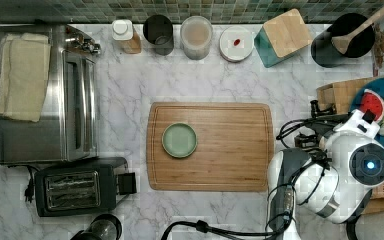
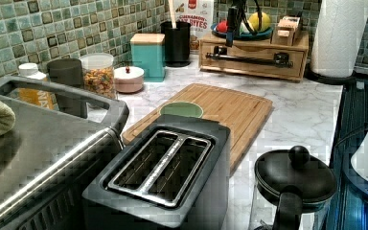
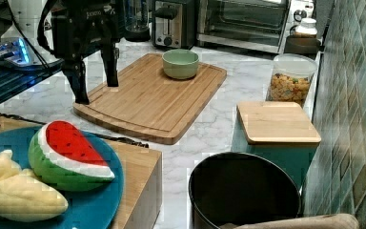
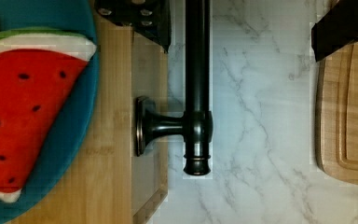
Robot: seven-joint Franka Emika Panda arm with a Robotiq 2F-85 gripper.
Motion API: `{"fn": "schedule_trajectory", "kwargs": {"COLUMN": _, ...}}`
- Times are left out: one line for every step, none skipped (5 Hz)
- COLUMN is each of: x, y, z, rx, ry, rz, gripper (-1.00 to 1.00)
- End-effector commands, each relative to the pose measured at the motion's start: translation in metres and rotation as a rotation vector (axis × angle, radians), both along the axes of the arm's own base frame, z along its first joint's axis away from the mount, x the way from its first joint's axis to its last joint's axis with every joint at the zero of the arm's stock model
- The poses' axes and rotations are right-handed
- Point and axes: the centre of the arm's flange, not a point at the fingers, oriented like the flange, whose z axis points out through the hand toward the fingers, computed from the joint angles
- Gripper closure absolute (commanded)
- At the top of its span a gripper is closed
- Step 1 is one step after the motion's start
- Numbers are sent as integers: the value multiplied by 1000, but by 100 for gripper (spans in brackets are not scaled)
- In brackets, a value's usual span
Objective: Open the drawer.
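Note:
The light-wood drawer (image 2: 254,63) sits shut in a small wooden box at the back of the counter, under a blue plate. Its long black bar handle (image 2: 249,59) runs across the front. In the wrist view the handle (image 4: 197,84) lies between my two fingers, which stand wide apart, beside the drawer front (image 4: 149,116). My gripper (image 4: 242,37) is open, with one finger (image 4: 140,14) over the box and the other over the marble. In the right view the gripper (image 3: 95,78) hangs above the counter by the board's corner. The left view has the gripper (image 2: 231,38) just above the handle.
A wooden cutting board (image 1: 230,150) with a green bowl (image 1: 179,140) lies mid-counter, close to my outer finger. The blue plate (image 3: 90,205) with a toy watermelon (image 3: 69,155) rests on the box. Jars, a teal canister (image 1: 280,37), a toaster (image 1: 77,187) and a toaster oven (image 1: 55,110) line the edges.

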Motion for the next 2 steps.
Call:
{"fn": "schedule_trajectory", "kwargs": {"x": -10, "y": -15, "z": -37, "rx": -35, "ry": 53, "rz": 3, "gripper": -100}}
{"fn": "schedule_trajectory", "kwargs": {"x": -19, "y": -26, "z": -50, "rx": -33, "ry": 47, "rz": -33, "gripper": -100}}
